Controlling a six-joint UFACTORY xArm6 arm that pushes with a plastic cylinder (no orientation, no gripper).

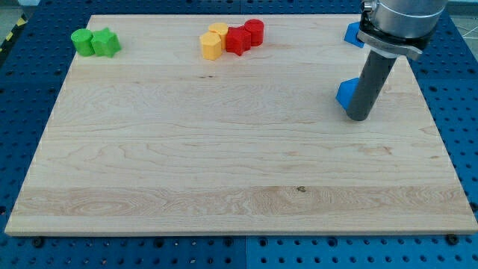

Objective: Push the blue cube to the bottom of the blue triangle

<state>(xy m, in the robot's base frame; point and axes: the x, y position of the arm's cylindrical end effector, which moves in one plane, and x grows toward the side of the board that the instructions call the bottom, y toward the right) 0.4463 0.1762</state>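
My tip [358, 118] rests on the wooden board [224, 164] at the view's right. A blue block [345, 92] sits just up and left of the tip, against the rod's left side. The rod hides its right part, so I cannot tell its shape for sure. A second blue block [352, 33] lies near the board's top right edge, straight above the first. The arm's body partly covers it, so its shape is unclear too.
Two green blocks [95, 42] sit together at the board's top left. Two yellow blocks [213, 42] and two red blocks [245, 36] are clustered at the top middle. The board's right edge is close to the tip.
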